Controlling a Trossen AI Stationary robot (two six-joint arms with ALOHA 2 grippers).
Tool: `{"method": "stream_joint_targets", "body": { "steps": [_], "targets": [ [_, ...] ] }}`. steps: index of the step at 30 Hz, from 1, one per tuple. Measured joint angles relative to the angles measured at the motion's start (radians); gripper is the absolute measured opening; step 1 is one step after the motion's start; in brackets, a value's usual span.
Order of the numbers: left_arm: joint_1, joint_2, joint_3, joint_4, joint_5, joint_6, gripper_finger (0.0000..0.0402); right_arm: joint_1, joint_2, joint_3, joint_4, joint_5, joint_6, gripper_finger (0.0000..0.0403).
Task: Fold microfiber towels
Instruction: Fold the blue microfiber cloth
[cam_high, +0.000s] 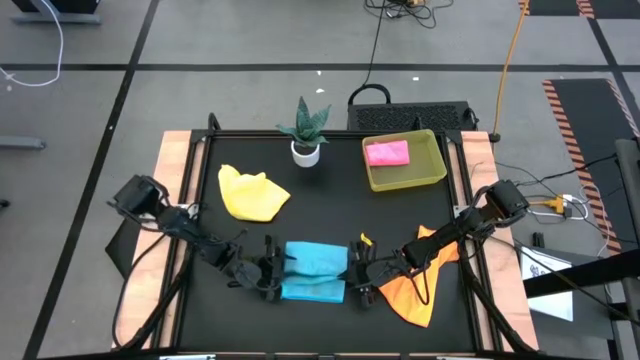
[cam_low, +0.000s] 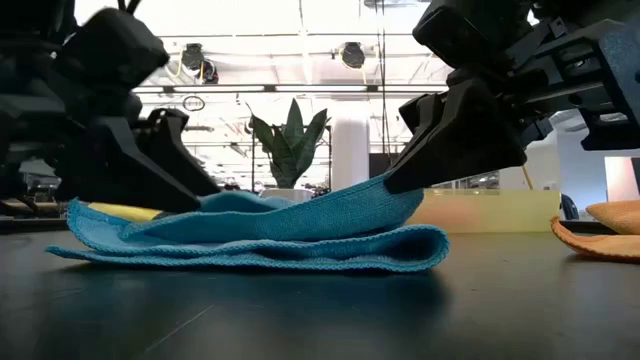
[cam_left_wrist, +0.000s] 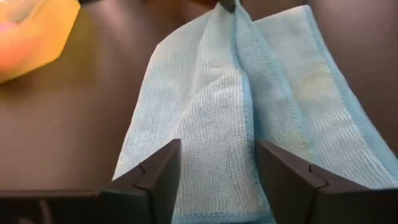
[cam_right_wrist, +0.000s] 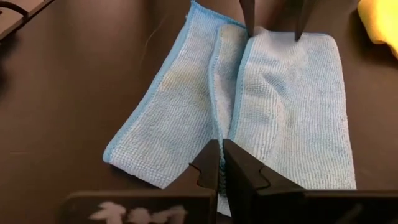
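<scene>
Left gripper (cam_high: 272, 277) stands open; right gripper (cam_high: 357, 274) pinches the light blue towel (cam_high: 315, 271) edge. Uneven pull from one side may skew the fold.

— Anything you can read from where you sit?
— Nothing. You've got no lettering, label, brand or number legible in any view.
— Not even on the tray (cam_high: 405, 178)?
— Plain. The towels carry no readable tags either.
</scene>
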Motion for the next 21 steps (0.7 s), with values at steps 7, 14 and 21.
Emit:
{"method": "stream_joint_targets", "body": {
  "steps": [7, 14, 21],
  "targets": [
    [0.016, 0.009, 0.004, -0.004, 0.020, -0.038, 0.0122, 0.000, 0.000, 0.000, 0.000, 0.002, 0.000, 0.0006],
    [0.005, 0.001, 0.004, -0.001, 0.076, -0.008, 0.0019, 0.008, 0.000, 0.000, -0.004, 0.004, 0.000, 0.0006],
    [-0.017, -0.059, 0.004, 0.003, 0.079, 0.004, 0.0013, 0.026, 0.000, 0.000, -0.023, 0.003, 0.004, 0.0011]
  ]
}}
